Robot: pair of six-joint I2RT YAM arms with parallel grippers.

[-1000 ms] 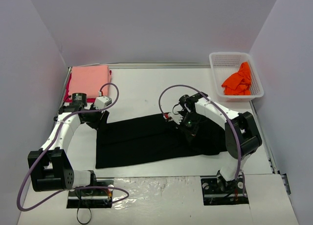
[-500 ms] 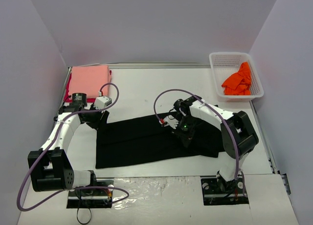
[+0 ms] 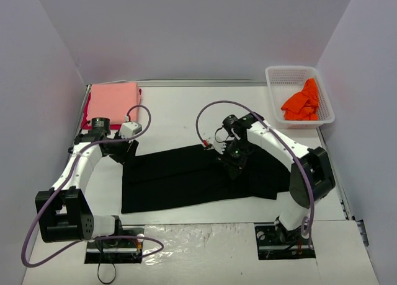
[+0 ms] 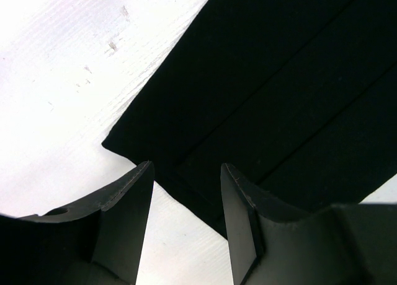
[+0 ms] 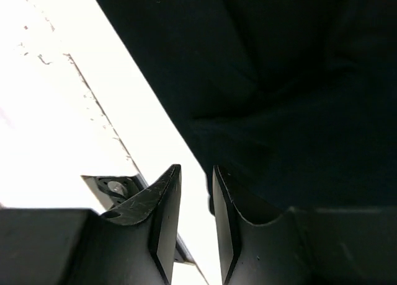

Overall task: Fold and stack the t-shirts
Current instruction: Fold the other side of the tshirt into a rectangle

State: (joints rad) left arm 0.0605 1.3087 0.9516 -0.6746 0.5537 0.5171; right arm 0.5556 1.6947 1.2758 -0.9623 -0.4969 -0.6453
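T-shirts are lying at several places on the white surface (image 3: 180, 114). In the upper left of the top view, a salmon-pink shirt (image 3: 113, 102) is lying folded into a flat rectangle. It is resting squarely on a red shirt (image 3: 86, 116), of which only a narrow strip is showing along the left and bottom edges.

Just below that pile, the left pincer (image 3: 128, 157) is pointing down at the upper left corner of the large black shirt (image 3: 180, 179). In the left wrist view its two fingers (image 4: 124, 217) are standing moderately apart. The edge of the cloth is lying across the gap between them, with bare surface beside it. Nothing is being gripped there; whether the tips are touching the cloth cannot be told.

The black shirt is lying spread as a long band across the middle of the frame, its right end sitting slightly higher than its left. Straight fold lines are showing along it in the left wrist view.

Over the right half of that band, the right pincer (image 3: 234, 171) is hanging above the cloth. In the right wrist view its fingers (image 5: 161, 223) are standing only a narrow slit apart, with nothing between them. Black cloth is filling the right of that view and bare surface the left.

In the upper right corner of the top view, a white mesh basket (image 3: 277, 78) is sitting against the right wall. A bright orange shirt (image 3: 302, 103) is lying crumpled inside it, toward its right side.
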